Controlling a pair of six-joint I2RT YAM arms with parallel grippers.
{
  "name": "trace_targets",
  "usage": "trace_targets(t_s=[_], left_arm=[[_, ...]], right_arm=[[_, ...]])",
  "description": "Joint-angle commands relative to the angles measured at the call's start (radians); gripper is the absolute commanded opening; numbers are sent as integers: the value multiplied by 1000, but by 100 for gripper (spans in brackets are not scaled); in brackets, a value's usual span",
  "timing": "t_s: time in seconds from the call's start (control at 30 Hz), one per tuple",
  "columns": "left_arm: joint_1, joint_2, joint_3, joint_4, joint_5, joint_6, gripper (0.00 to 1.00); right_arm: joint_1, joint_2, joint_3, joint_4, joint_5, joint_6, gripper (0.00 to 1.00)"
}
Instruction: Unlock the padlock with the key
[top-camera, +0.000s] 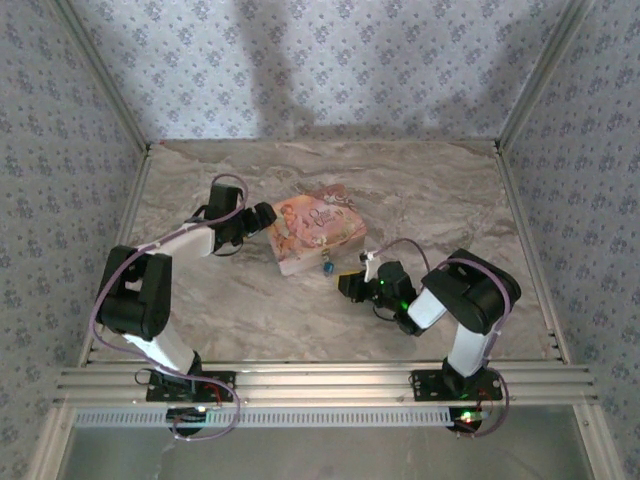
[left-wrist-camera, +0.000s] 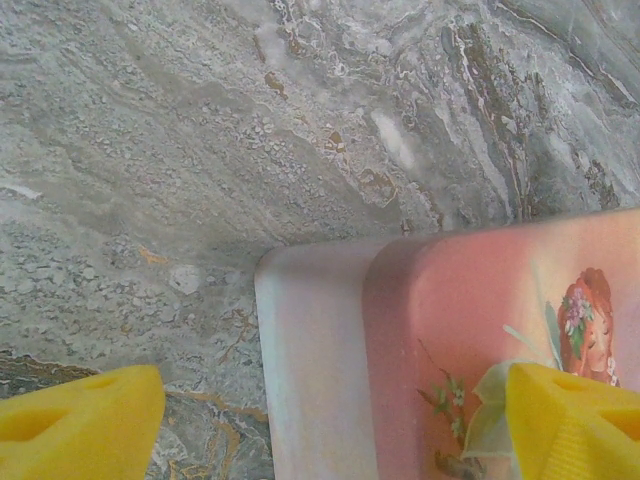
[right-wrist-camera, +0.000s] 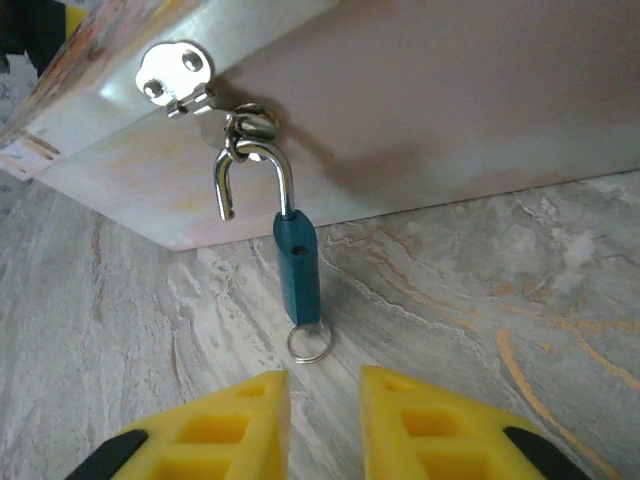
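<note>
Padlock (right-wrist-camera: 298, 270) hangs from loop under hasp (right-wrist-camera: 175, 72) on front wall of pink box (right-wrist-camera: 450, 100), near box's lower edge. Shackle (right-wrist-camera: 285, 170) free at one end, small ring (right-wrist-camera: 310, 343) at body's low end. R gripper (right-wrist-camera: 325, 385) just short of ring, fingers slightly parted, nothing btwn. L gripper (left-wrist-camera: 330, 390) spread wide over box corner, one finger over bare table (top-camera: 250, 300), not clamping. Open marble in front & right of box, rails (top-camera: 320, 380) at near edge

The left gripper (left-wrist-camera: 328, 430) hung with yellow fingertips (left-wrist-camera: 80, 420) spread wide, one over the grey marble table (left-wrist-camera: 250, 130), the other over a pink box (left-wrist-camera: 450, 320) picturing a red-haired girl (left-wrist-camera: 585, 325)
</note>
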Motion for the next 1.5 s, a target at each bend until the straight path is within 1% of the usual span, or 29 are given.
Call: trace_targets(t_s=[0.0, 0.13, 0.27, 0.33, 0.53, 0.67, 0.83, 1.2, 1.47], left_arm=[[-7, 9, -58, -154, -25, 13, 86], [-10, -6, -76, -153, -25, 10, 86], [-18, -24, -94, -158, -29, 4, 86], [-24, -32, -103, -159, -31, -1, 87], [-46, -56, -121, -161, -41, -16, 86], [-49, -60, -126, -163, -48, -20, 86], [-51, -56, -122, -163, -49, -21, 86], [-57, -49, -115, -162, -46, -21, 86], [-63, -45, -107, -160, -43, -25, 86]], right_arm=[[-15, -43, -24, -42, 19, -6, 32], [-40, -109, -28, -91, -26, -32, 38], [-73, -179, 4, -159, -141, -67, 44], [-90, -199, 15, -161, -208, -73, 47], [-107, -194, 59, -144, -311, -53, 63], [-111, -149, 94, -132, -330, -39, 72], [-122, -78, 122, -66, -367, 12, 73], [-126, 47, 184, -8, -379, 33, 72], [-126, 123, 203, 79, -389, 73, 72]])
